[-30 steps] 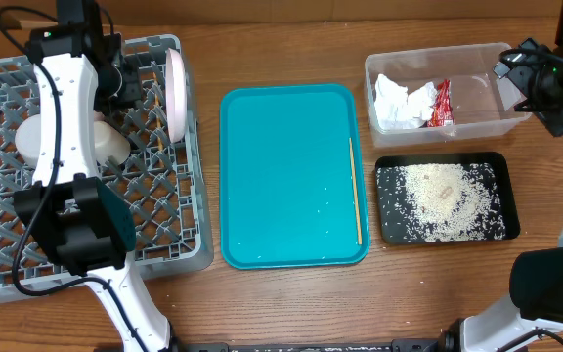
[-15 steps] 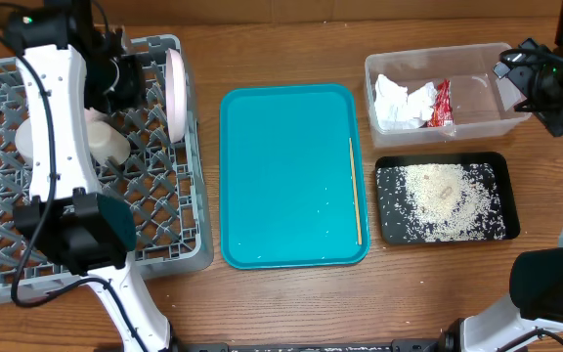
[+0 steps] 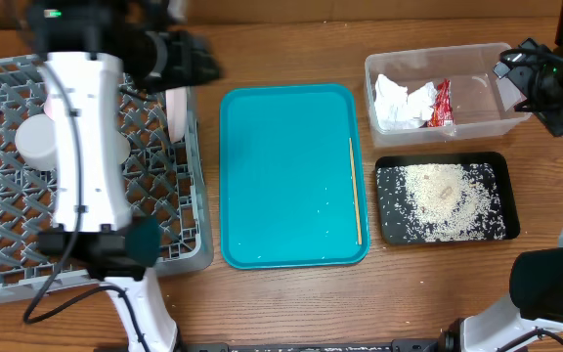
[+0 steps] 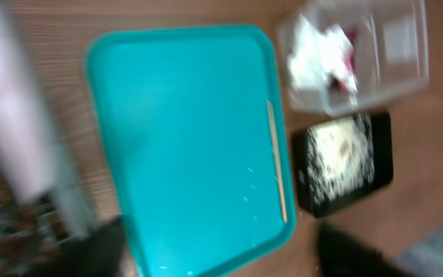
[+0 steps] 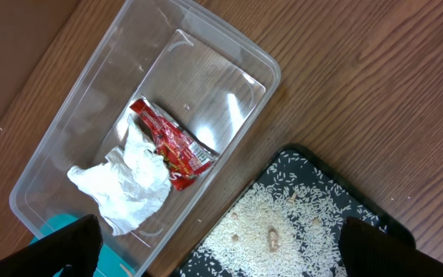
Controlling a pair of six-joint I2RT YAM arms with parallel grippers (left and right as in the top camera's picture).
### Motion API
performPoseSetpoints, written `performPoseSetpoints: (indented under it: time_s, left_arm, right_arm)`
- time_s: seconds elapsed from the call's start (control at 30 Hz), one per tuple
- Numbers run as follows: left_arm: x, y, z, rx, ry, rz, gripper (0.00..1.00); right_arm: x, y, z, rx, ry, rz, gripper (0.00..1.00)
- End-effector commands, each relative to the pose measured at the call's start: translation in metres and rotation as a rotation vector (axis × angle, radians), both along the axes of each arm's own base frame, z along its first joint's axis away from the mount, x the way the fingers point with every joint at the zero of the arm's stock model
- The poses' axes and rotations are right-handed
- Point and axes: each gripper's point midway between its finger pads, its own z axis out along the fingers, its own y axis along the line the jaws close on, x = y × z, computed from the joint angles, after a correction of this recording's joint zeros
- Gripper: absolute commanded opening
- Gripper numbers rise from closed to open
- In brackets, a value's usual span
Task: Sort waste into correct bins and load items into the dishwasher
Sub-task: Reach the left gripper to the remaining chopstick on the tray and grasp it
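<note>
L gripper (image 3: pixel 186 61): blurred in the overhead view, it hangs above the far right corner of the grey dish rack (image 3: pixel 199 249). In the L wrist view its two dark fingers (image 4: pixel 91 250) show at the bottom corners, well apart, w/ nothing btw. them, so the jaws are wide and empty. Just below it the pink-white plate (image 3: pixel 176 106) stands on its edge inside the rack, close to the rack's right wall. More to the left in the rack sits a white round item (image 3: pixel 35 142), partly hidden by the L arm; cup or bowl, I cannot tell.

R gripper (image 5: pixel 221 231): its fingers show at both lower corners of the R wrist view, spread fully, and it holds nothing. It hovers by the right end of the clear tub (image 3: pixel 477 57). In the tub's left half lie the crumpled white napkin (image 5: pixel 125 185) and the red wrapper (image 5: pixel 171 146), touching each other.

The black tray (image 3: pixel 389 235) lies just beside the tub, on the near side. It holds the rice scraps (image 3: pixel 443 196), thickest in the middle.

The teal tray (image 3: pixel 281 147) lies on the wooden table (image 3: pixel 291 313) btw. the rack and the two bins. A thin wooden chopstick (image 3: pixel 355 191) lies on it along the right rim; one stick or a pair, cannot tell.
</note>
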Motion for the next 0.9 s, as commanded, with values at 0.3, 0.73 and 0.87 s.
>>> performPoseSetpoints:
  time_s: [0.3, 0.73, 0.87]
  left_arm:
    - [-0.054, -0.155, -0.064, 0.337, 0.095, -0.033, 0.70]
    - [-0.043, -0.226, -0.210, 0.402, 0.302, 0.000, 0.38]
    - [-0.038, -0.238, -0.241, 0.382, 0.332, 0.000, 0.34]
  right_arm:
    - [-0.002, -0.002, 0.019, -0.013, -0.052, -0.007, 1.00]
    - [-0.002, -0.001, 0.019, -0.012, -0.052, -0.007, 1.00]
    - [-0.002, -0.002, 0.019, -0.013, -0.052, -0.007, 1.00]
